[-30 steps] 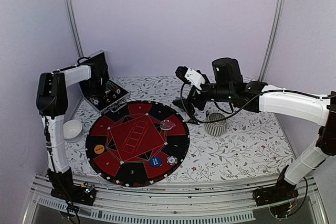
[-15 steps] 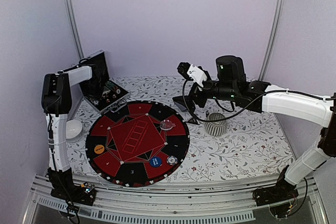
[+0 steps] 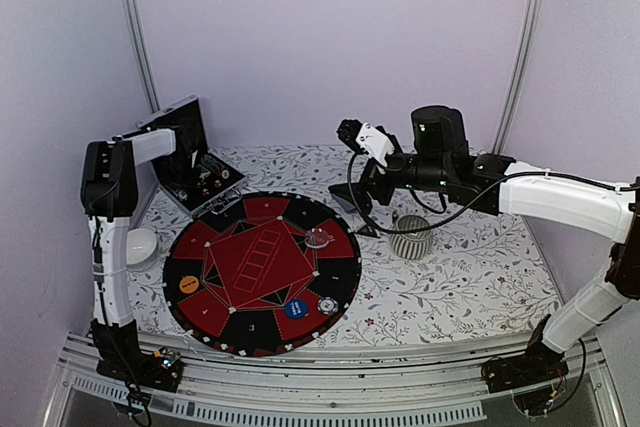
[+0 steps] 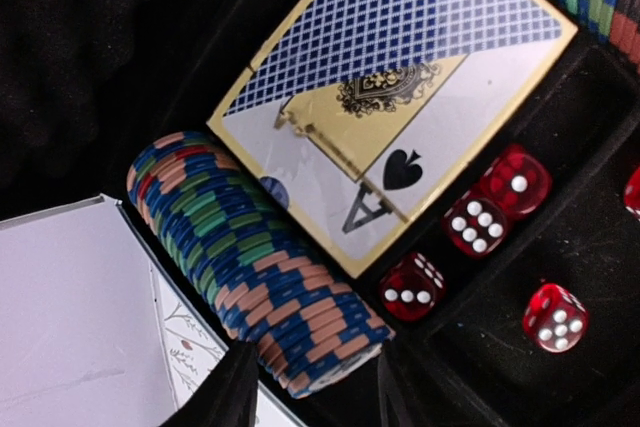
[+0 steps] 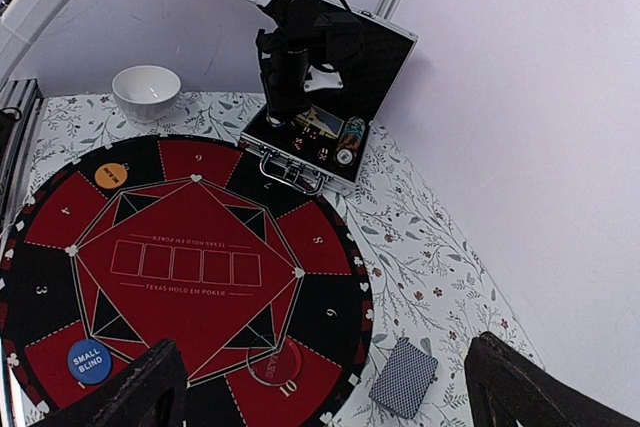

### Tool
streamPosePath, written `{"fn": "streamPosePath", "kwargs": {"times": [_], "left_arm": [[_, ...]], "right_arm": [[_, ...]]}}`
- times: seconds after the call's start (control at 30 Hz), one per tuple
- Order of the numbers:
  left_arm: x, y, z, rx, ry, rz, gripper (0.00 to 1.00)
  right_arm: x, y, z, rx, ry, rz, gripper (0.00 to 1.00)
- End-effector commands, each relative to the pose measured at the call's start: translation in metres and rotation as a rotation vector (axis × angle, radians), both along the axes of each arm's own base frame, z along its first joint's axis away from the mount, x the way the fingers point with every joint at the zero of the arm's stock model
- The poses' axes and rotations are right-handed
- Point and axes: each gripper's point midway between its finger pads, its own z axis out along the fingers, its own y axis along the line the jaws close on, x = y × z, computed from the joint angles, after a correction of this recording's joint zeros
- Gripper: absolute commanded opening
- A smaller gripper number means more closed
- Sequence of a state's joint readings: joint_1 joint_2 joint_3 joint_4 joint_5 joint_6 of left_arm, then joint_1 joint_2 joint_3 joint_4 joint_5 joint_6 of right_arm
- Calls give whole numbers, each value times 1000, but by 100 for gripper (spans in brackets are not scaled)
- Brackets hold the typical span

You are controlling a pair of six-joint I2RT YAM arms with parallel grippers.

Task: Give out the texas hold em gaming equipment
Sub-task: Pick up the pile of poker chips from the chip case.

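- Left wrist view: the left tool is down inside the case. Its jaws are half narrowed and stand on either side of the near end of the row of chips. They seem to touch the chips, but I cannot tell if they press them.
- Beside the row are a card box and red dice, some of the dice in the same compartment as the box.
- The right tool hangs wide and holds nothing. It is over the right edge of the mat, near the cup.
- On the mat lie the blue disc, the orange disc and the clear disc. A deck lies on the table, just beside the mat.
- The step in hand, as I judge it, is taking chips out of the case to bring them to the places on the mat. The discs seem placed, so mostly chips and cards are left.
- The next move calls for a firm squeeze on only a few chips, then a straight lift. This way the rest of the row does not tip, and the jaws do not catch the compartment wall.
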State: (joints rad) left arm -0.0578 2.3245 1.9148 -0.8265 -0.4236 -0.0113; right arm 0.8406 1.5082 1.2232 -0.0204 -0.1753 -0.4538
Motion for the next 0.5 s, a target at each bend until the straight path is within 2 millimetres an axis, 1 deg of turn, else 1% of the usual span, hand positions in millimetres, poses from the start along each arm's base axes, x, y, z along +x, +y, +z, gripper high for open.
{"fn": "streamPosePath", "kwargs": {"times": [0.0,0.07,0.13,0.23,0.33,0.47], "left_arm": [[-1,9,-19,29,27,-1,46],[0,12,-19,51,28,2,48],[0,11,-21,51,36,-9,48],[-2,8,-23,34,42,-17,45],[-1,-2,-23,-25,32,-38,41],[-5,-8,-23,-64,31,-44,36]], "right_arm": [[-5,0,11,24,-27,17,99],[-6,-1,13,28,-28,21,99],[-7,-1,15,30,-31,25,99],[-7,-1,14,30,-31,26,99],[-7,0,14,30,-29,27,99],[-7,-1,16,33,-33,27,99]]}}
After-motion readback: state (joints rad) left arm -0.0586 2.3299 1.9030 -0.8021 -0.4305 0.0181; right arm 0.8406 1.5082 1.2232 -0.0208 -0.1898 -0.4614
